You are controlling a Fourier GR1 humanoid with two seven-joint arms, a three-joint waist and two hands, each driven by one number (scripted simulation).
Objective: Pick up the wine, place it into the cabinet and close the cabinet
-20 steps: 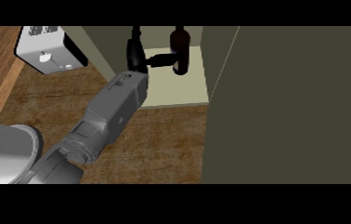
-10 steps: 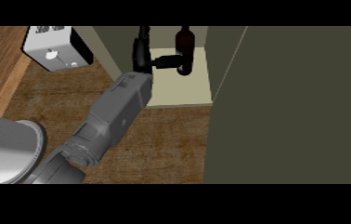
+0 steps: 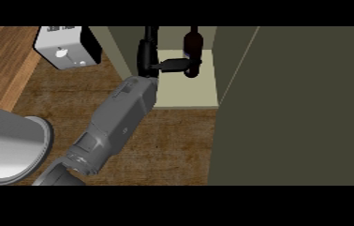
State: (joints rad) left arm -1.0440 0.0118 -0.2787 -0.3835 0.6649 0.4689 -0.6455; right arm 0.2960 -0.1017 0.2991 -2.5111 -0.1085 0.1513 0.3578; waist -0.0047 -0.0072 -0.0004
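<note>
head view. the toaster (image 3: 66, 49), white, sits at the upper left; the dark marks on its top cannot be read. the wine (image 3: 193, 44) shows no legible label from this angle.

the wine stands upright on the pale shelf (image 3: 183, 96) inside the cabinet (image 3: 124, 47), towards the shelf's right side and near the right wall. the left hand (image 3: 149, 61) is inside the opening, left of the bottle: most fingers (image 3: 149, 35) point up and away, while one digit reaches across to the right and touches the bottle's lower part, but the hand does not have hold of the wine. the grey forearm (image 3: 117, 122) runs from the lower left and crosses the shelf's front edge at its left end.

against the frame half a second earlier, the toaster, hand and wine all lie slightly farther right in view; the hand looks more open, the digit at the bottle now straighter.

bare shelf lies between the wine and the shelf's front edge. the open door (image 3: 290, 108), a dark olive panel, fills the right side, its edge just right of the shelf. brown counter (image 3: 173, 145) is open between forearm and door. a grey round object (image 3: 17, 150) sits at the lower left edge, well apart from the cabinet.
</note>
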